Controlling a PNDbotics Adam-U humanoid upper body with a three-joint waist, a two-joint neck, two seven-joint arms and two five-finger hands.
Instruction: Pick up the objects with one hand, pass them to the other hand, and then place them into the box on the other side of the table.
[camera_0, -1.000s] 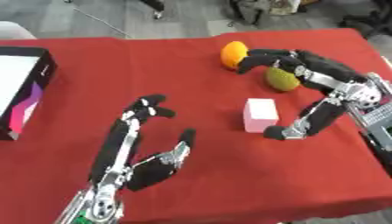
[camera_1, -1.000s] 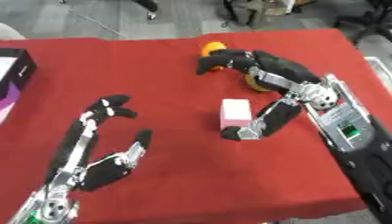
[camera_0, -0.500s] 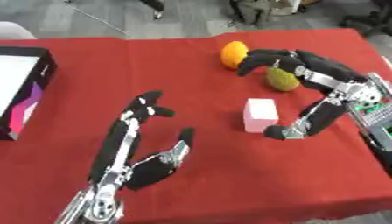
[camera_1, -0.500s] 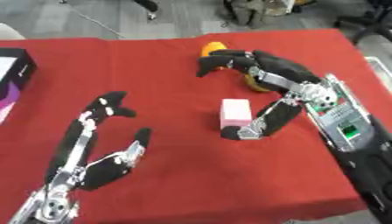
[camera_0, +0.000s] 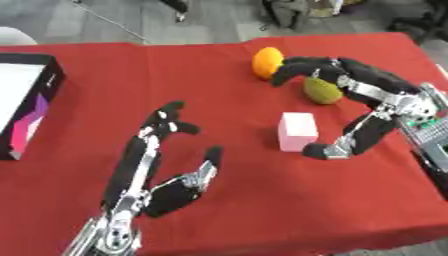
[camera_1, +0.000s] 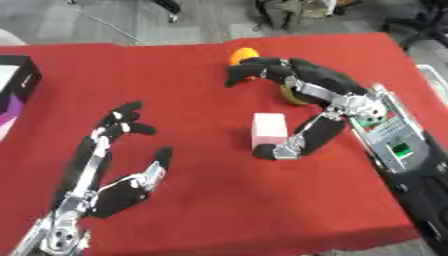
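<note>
Three small things lie on the right half of the red cloth-covered table (camera_0: 236, 200): a round orange fruit (camera_0: 266, 62) at the far side, a yellow-green rounded fruit (camera_0: 322, 91) just to its right and nearer, and a pale pink block (camera_0: 297, 131) standing nearer still, toward the table's middle. The orange fruit and the yellow-green fruit sit close together but apart; the pink block stands well clear of both.

The black right hand (camera_0: 346, 72) reaches in from the right edge and arches over the yellow-green fruit, its long fingers (camera_0: 293, 70) extended toward the orange fruit with the tips at or just beside it; whether they touch cannot be told. The thumb (camera_0: 350, 141) hangs down separately, with its tip just beside the pink block's right side. The fingers are spread and close on nothing.

The left hand (camera_0: 166, 187) hovers near the lower left, palm up, fingers pointing away across the table and relaxed, thumb standing off to the side, holding nothing.

At the far left edge sits a black open box with a white inside and a pink-purple side panel (camera_0: 26, 107), well apart from all three things.
</note>
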